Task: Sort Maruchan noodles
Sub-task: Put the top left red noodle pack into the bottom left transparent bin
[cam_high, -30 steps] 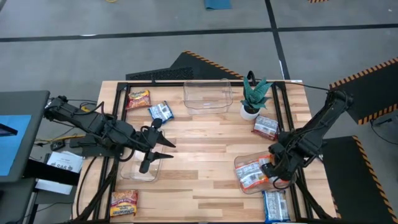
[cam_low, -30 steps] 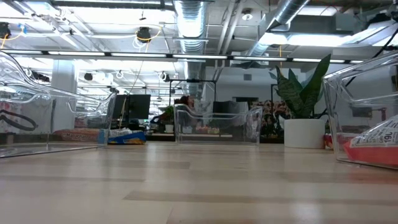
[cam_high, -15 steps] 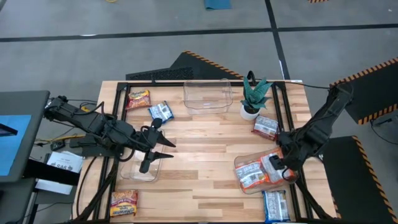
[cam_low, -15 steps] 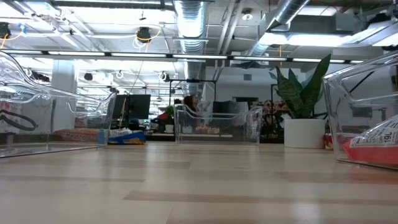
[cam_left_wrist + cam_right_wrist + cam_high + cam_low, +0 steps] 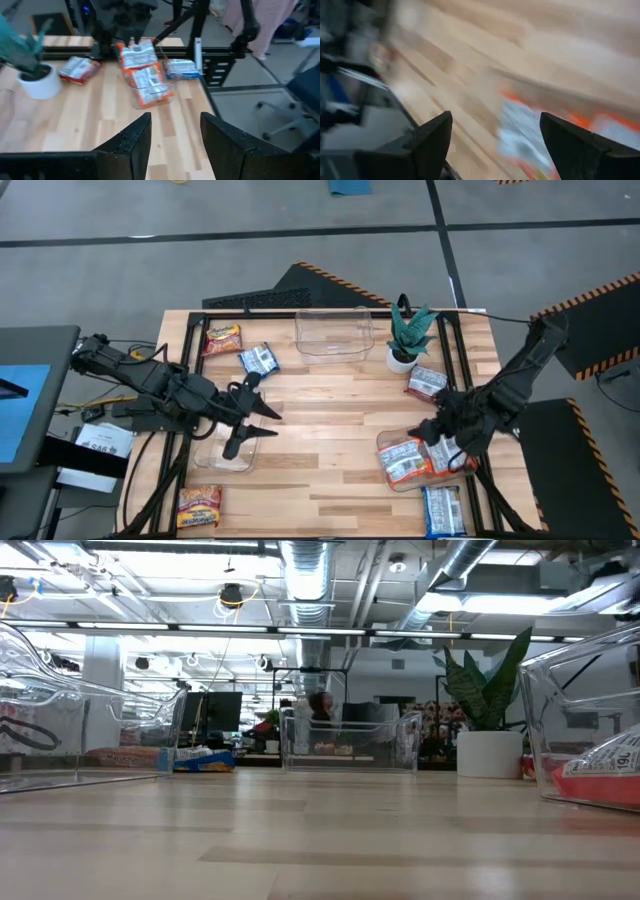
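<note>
My left gripper (image 5: 268, 420) (image 5: 175, 122) is open and empty above the right edge of the clear bin (image 5: 225, 448) on the table's left. My right gripper (image 5: 432, 432) (image 5: 495, 122) is open above the far edge of the clear bin (image 5: 385, 448) on the right. In that bin lie orange-and-white packets (image 5: 405, 460) (image 5: 145, 80) (image 5: 530, 130). Loose on the table lie a red-yellow packet (image 5: 222, 338), a blue packet (image 5: 259, 360), a red packet (image 5: 428, 383), a blue packet (image 5: 443, 510) and a yellow-red packet (image 5: 199, 505).
A third clear bin (image 5: 333, 333) (image 5: 350, 740) stands at the far middle, with a potted green plant (image 5: 408, 335) (image 5: 490, 720) to its right. Bare wood lies in the table's middle. A person (image 5: 320, 710) shows in the room behind.
My right gripper has moved from over the right bin's middle toward the far edge and a little left, and is now over the bin's far edge. The right wrist view is blurred by this motion.
</note>
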Tool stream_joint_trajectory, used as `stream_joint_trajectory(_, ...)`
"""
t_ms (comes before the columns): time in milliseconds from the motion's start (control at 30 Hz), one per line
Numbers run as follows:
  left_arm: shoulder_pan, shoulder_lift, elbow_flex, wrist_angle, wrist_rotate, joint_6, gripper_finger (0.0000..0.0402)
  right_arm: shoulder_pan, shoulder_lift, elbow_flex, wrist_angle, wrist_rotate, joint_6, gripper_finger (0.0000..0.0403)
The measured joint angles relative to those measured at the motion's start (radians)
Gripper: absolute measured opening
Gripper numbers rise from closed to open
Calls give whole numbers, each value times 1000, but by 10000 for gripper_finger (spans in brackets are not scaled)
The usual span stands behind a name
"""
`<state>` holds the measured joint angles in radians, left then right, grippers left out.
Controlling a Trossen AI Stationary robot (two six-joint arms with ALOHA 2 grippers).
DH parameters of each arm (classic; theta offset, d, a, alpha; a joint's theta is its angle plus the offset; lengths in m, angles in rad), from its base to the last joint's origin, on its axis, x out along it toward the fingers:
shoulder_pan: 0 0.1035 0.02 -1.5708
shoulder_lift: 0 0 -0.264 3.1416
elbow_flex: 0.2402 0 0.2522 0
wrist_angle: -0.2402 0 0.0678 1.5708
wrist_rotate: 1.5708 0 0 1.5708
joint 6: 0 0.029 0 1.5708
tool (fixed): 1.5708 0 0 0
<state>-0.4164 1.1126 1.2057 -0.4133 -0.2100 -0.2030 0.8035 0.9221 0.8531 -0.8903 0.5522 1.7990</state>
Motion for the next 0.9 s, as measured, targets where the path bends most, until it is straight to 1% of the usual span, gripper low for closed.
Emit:
stream_joint_trajectory(67, -5, 0, 0, 0, 31, -29, 153, -33, 33, 0, 115, 79, -85, 324)
stream_joint_trajectory(100, -11, 0, 0, 0, 40, -42, 153, -52, 52, 0, 183, 100, -141, 324)
stream_joint_trajectory(200, -43, 0, -8, 16, 41, -53, 153, -117, 118, 0, 421, 106, -367, 324)
stream_joint_trajectory(267, -67, -5, -54, 89, 18, -50, 153, -156, 164, 0, 601, 104, -528, 324)
stream_joint_trajectory(300, -79, -9, -93, 149, 1, -47, 153, -175, 184, 0, 683, 102, -599, 324)
stream_joint_trajectory(367, -96, -25, -190, 336, -12, -45, 153, -215, 223, 0, 838, 77, -725, 324)
stream_joint_trajectory(467, -96, -34, -350, 707, -6, -46, 153, -267, 266, 0, 988, 25, -854, 324)
stream_joint_trajectory(533, -77, -33, -438, 904, -4, -46, 153, -298, 283, 0, 1041, 20, -901, 324)
stream_joint_trajectory(600, -43, -34, -495, 1008, -7, -63, 153, -331, 298, 0, 1082, 18, -917, 324)
stream_joint_trajectory(700, 12, -34, -530, 1024, 22, -110, 153, -376, 324, 0, 1124, -8, -918, 324)
stream_joint_trajectory(767, 40, -33, -531, 1024, 73, -117, 153, -399, 337, 0, 1149, -32, -918, 324)
stream_joint_trajectory(900, 84, -34, -531, 1021, 160, -94, 153, -425, 357, 0, 1201, -37, -918, 324)
